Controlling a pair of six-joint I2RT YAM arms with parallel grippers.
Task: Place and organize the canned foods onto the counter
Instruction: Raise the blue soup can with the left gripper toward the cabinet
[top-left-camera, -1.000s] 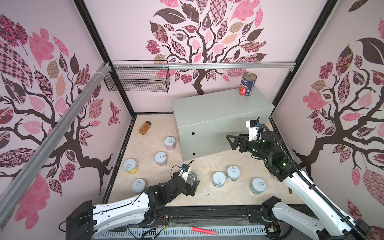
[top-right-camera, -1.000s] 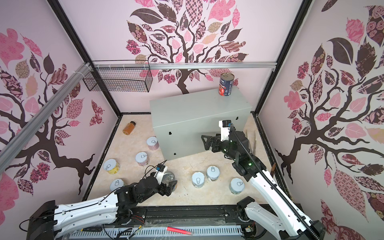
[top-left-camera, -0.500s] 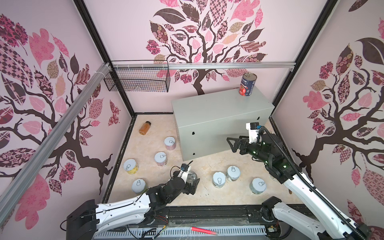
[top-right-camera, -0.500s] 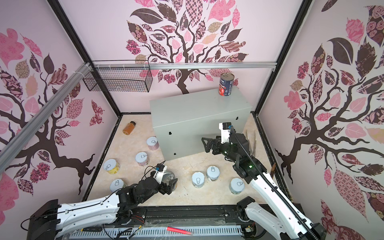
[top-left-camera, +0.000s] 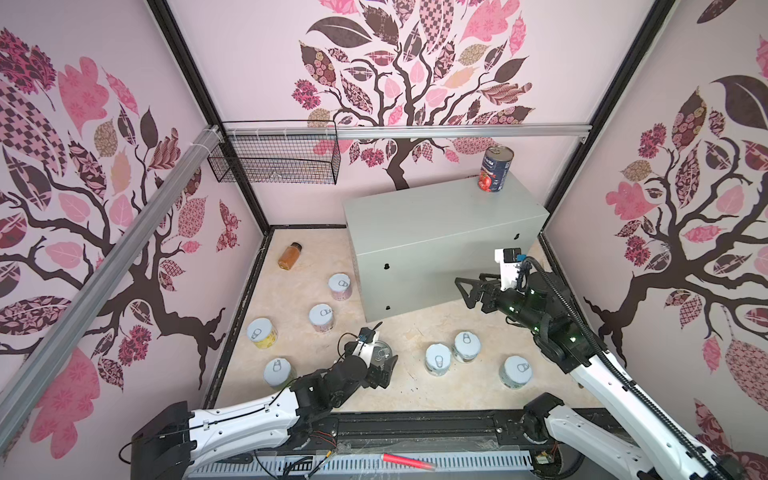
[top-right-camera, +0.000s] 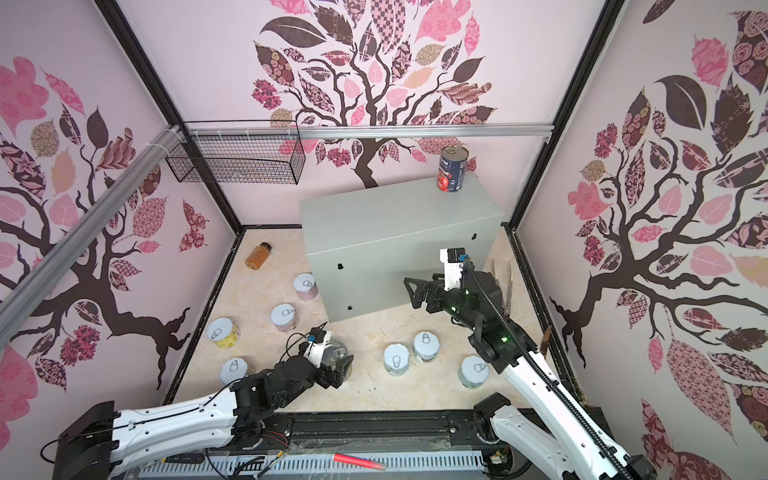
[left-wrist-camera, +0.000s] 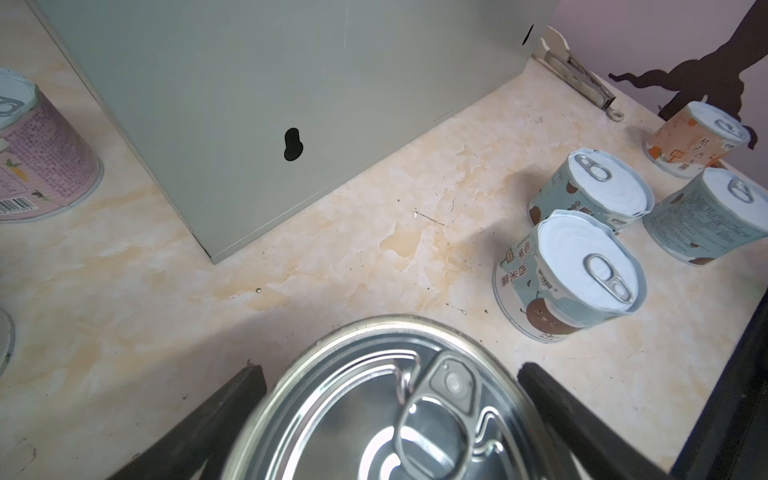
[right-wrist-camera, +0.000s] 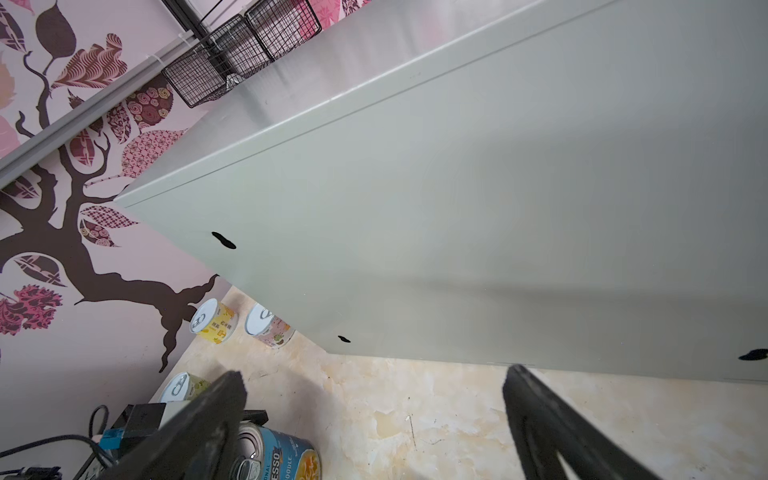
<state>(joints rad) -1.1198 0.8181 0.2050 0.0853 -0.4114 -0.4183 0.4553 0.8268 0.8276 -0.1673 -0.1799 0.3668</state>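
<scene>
Your left gripper (top-left-camera: 382, 365), lower centre in both top views, stands spread wide astride the blue-label can (left-wrist-camera: 374, 415) on the floor (top-left-camera: 415, 332); contact unclear. Your right gripper (top-left-camera: 465, 294), centre right, gapes empty before the counter (top-left-camera: 440, 216). Tomato can (top-left-camera: 494, 170) upright on its top, upper right. Short cans (top-left-camera: 436, 359) dot the floor, lower frame.

Tomato can (top-left-camera: 496, 171) — upright atop grey counter (top-left-camera: 436, 214)
</scene>
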